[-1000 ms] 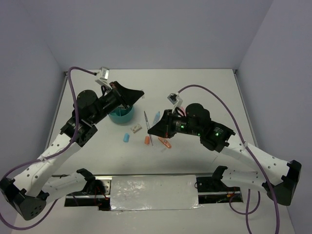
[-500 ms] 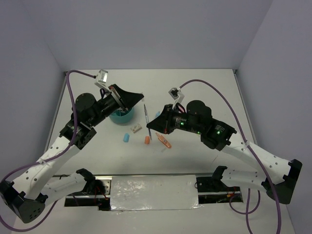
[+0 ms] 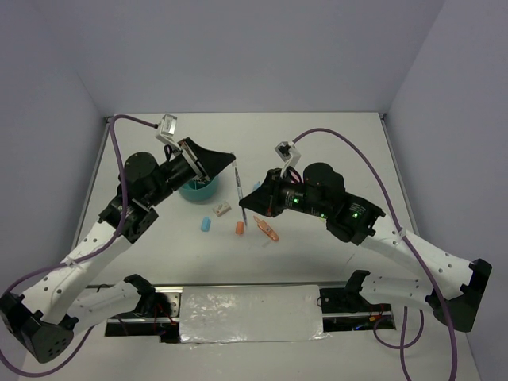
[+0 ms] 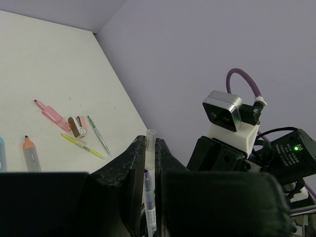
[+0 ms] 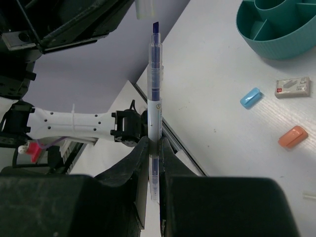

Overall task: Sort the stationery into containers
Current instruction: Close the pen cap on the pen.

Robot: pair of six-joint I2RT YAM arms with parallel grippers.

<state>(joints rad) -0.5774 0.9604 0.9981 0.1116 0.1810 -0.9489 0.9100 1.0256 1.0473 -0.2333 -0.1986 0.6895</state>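
Note:
My right gripper [image 3: 248, 200] [image 5: 154, 140] is shut on a purple highlighter pen [image 3: 240, 186] [image 5: 154, 89], which stands upright above the table with its bare chisel tip up. My left gripper [image 3: 232, 159] [image 4: 150, 140] is shut on the pen's clear cap [image 4: 151, 143] [image 5: 145, 9], held just above that tip. The teal container [image 3: 197, 189] [image 5: 276, 29] sits partly behind the left gripper. On the table lie a blue marker cap, an orange marker cap and a whitish piece [image 3: 221, 209] [image 5: 293, 86].
An orange marker [image 3: 267, 228] lies right of the orange marker cap. In the left wrist view a pink marker [image 4: 49, 112], an orange marker [image 4: 29, 153], a green pen [image 4: 98, 134] and a yellow pen [image 4: 81, 145] lie on the table. Walls stand close at the back and sides.
My right gripper has lifted the pen off the table and brought its tip up to my left gripper's fingertips. Over the last half second both arms have barely moved.

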